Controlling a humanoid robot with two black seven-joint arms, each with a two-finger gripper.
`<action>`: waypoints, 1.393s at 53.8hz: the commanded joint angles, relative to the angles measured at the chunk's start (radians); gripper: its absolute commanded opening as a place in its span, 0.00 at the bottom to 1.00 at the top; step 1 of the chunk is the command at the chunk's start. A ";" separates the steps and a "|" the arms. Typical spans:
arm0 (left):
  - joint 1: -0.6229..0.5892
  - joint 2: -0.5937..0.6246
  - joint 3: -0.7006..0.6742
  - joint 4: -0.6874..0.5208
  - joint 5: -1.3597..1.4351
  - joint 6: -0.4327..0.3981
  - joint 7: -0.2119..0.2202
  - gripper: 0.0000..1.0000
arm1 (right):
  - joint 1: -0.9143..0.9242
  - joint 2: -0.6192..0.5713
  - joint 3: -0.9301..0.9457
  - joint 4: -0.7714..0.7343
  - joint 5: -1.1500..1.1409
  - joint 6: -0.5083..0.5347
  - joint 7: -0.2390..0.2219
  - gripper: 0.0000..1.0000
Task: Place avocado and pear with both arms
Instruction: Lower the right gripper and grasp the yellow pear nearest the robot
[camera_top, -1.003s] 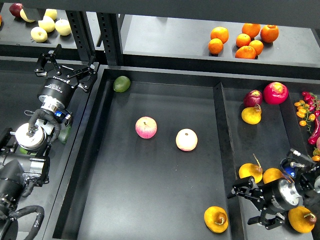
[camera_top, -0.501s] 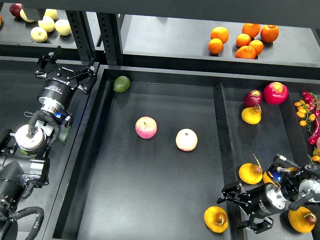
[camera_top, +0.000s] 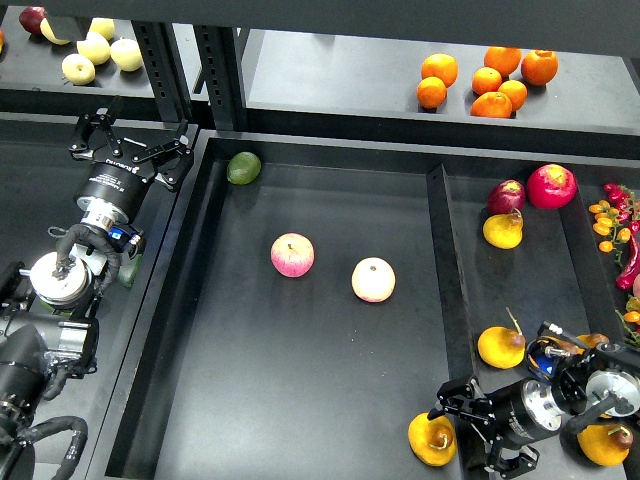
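Note:
The pear (camera_top: 432, 438), yellow-orange with a brown dimple and a short stem, lies at the front right of the big black tray (camera_top: 300, 400). My right gripper (camera_top: 474, 428) is open just to its right, over the tray's divider, with its fingers pointing at the pear. A dark green elongated fruit (camera_top: 128, 268), which looks like the avocado, is mostly hidden behind my left arm in the left bin. My left gripper (camera_top: 130, 138) is open and empty, well beyond that fruit, near the tray's far left corner.
A shorter green avocado (camera_top: 243, 167) lies in the tray's far left corner. Two pink-and-yellow apples (camera_top: 292, 254) (camera_top: 373, 279) lie mid-tray. The right bin holds more yellow pears (camera_top: 500, 346) and red fruit (camera_top: 551, 185). Oranges (camera_top: 487, 78) sit on the back shelf.
My right gripper has moved left and toward the front, from the right bin to just beside the pear in the tray. My left gripper has sunk slightly.

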 joint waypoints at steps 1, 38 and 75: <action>0.000 0.000 0.001 0.000 0.000 0.000 0.000 1.00 | -0.007 0.013 0.004 -0.010 -0.006 0.000 0.000 0.97; 0.008 0.000 0.000 -0.008 0.000 0.000 0.000 1.00 | -0.042 0.033 0.059 -0.028 -0.009 0.000 0.000 0.66; 0.015 0.000 0.000 -0.015 0.000 0.000 0.000 1.00 | -0.047 0.033 0.108 -0.038 -0.054 0.000 0.000 0.32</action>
